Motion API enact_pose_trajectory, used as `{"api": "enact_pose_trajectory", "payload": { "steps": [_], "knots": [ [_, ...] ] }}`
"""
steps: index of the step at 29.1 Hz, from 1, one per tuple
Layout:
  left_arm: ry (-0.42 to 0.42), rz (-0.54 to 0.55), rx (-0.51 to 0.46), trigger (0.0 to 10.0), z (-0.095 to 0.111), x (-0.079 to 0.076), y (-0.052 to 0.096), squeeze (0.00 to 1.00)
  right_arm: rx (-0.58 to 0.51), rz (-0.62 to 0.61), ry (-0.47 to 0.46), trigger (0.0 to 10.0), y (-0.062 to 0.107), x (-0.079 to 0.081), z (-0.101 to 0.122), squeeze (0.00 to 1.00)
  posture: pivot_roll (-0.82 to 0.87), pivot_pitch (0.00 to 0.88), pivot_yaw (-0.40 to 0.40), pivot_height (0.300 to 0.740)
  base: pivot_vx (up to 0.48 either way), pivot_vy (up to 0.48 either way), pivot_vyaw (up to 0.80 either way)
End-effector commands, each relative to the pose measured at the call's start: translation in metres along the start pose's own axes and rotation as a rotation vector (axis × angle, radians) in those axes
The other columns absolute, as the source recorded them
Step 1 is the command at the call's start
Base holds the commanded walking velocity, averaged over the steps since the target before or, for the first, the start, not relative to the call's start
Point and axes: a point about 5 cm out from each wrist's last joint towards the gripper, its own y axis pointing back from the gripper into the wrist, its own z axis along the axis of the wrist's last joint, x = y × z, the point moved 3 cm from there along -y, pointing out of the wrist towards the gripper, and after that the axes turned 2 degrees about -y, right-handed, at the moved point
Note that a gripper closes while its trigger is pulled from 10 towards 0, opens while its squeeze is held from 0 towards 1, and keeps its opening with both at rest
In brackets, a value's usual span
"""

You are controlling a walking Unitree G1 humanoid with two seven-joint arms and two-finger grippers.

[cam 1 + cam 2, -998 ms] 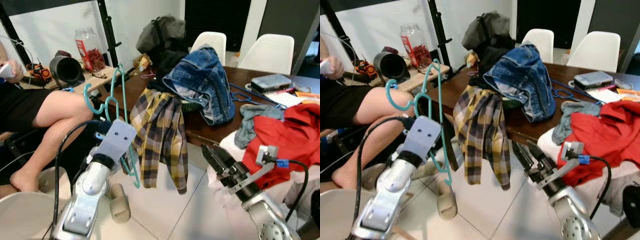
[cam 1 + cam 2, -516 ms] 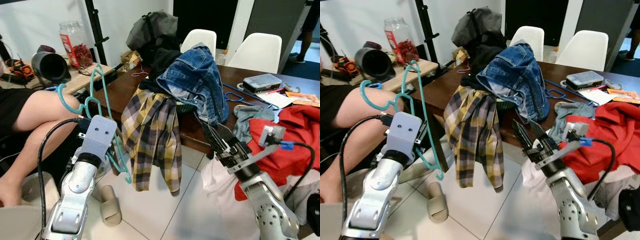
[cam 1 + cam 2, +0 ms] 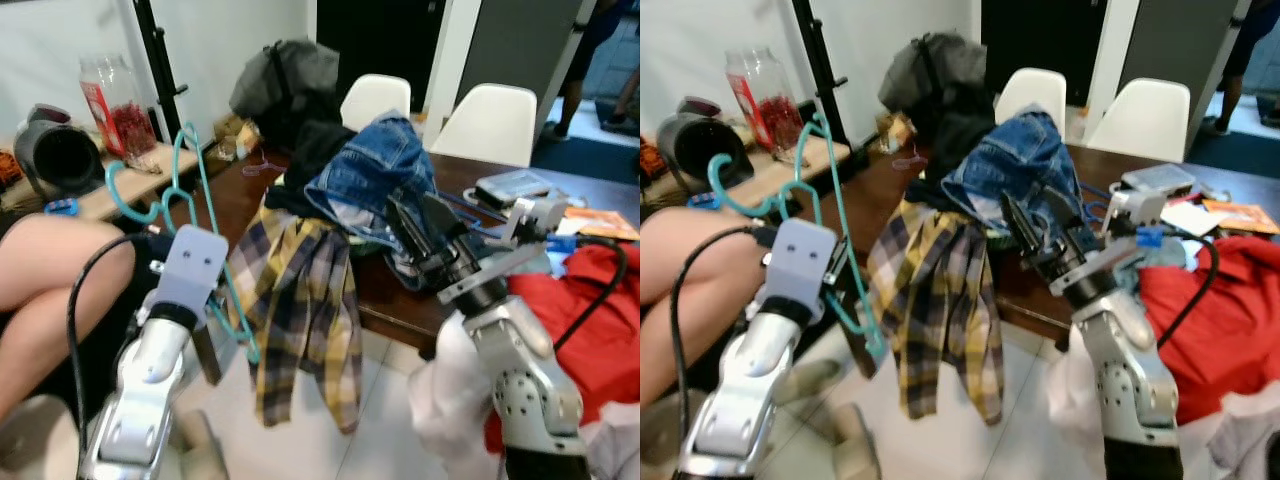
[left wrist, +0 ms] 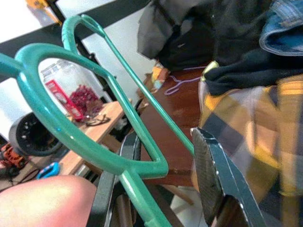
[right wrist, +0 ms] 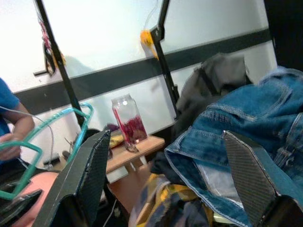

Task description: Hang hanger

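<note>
Left pincer [image 4: 156, 189] clamped on a teal hanger [image 3: 185, 210], near the base of its hook. Held a little above tabletop height on a silver arm, hook end pointing up and to the robot's left, in front of a black rack pole [image 3: 158, 62]. Just beyond the hook, a bare knee of a seated person [image 3: 55, 270].

Right pincer [image 3: 420, 225] lifted, arm bent and reaching forward over the edge of the brown tabletop [image 3: 400, 295]. Fingers [image 5: 248, 177] spread wide apart, holding nothing, pointed at a blue denim jacket [image 3: 385, 170] piled on the tabletop. Yellow plaid shirt [image 3: 300, 310] hanging off the tabletop edge, between the two arms. Dark grey backpack [image 3: 275, 80] behind the jacket.

Farther out: red cloth [image 3: 600, 330] on the robot's right, two white chairs [image 3: 480, 120] behind the tabletop. Glass jar with red stuff inside [image 3: 112, 100] on a low wooden bench at the left, beside a round black fan-like thing [image 3: 50, 160].
</note>
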Motion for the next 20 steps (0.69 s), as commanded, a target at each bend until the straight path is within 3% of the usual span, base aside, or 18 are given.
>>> {"api": "enact_pose_trajectory", "payload": {
  "steps": [1, 5, 8, 16, 20],
  "knots": [
    [0.005, -0.003, 0.007, 10.0, -0.001, 0.000, 0.001, 0.00, -0.008, -0.009, 0.022, 10.0, -0.004, 0.002, 0.002, 0.00, -0.04, 0.000, 0.010, 0.740, 0.341, 0.000, 0.00],
    [0.011, -0.022, 0.011, 10.0, -0.003, -0.004, 0.001, 0.00, 0.028, -0.084, 0.122, 10.0, -0.007, -0.009, 0.003, 0.00, -0.04, 0.000, 0.007, 0.740, 0.341, 0.000, 0.00],
    [0.014, -0.031, 0.014, 10.0, -0.003, -0.007, 0.002, 0.00, 0.045, -0.111, 0.147, 10.0, -0.008, -0.013, 0.004, 0.00, -0.05, 0.000, 0.006, 0.740, 0.331, 0.000, 0.00],
    [0.030, -0.064, 0.018, 10.0, -0.004, -0.016, 0.004, 0.00, 0.067, -0.127, 0.172, 10.0, -0.008, -0.018, 0.006, 0.00, -0.05, 0.000, 0.005, 0.740, 0.307, 0.000, -0.80],
    [0.025, -0.104, 0.013, 10.0, -0.003, -0.025, 0.006, 0.00, 0.068, -0.125, 0.182, 10.0, -0.008, -0.016, 0.006, 0.00, -0.05, 0.000, 0.005, 0.740, 0.000, 0.000, -0.77]
  ]
}}
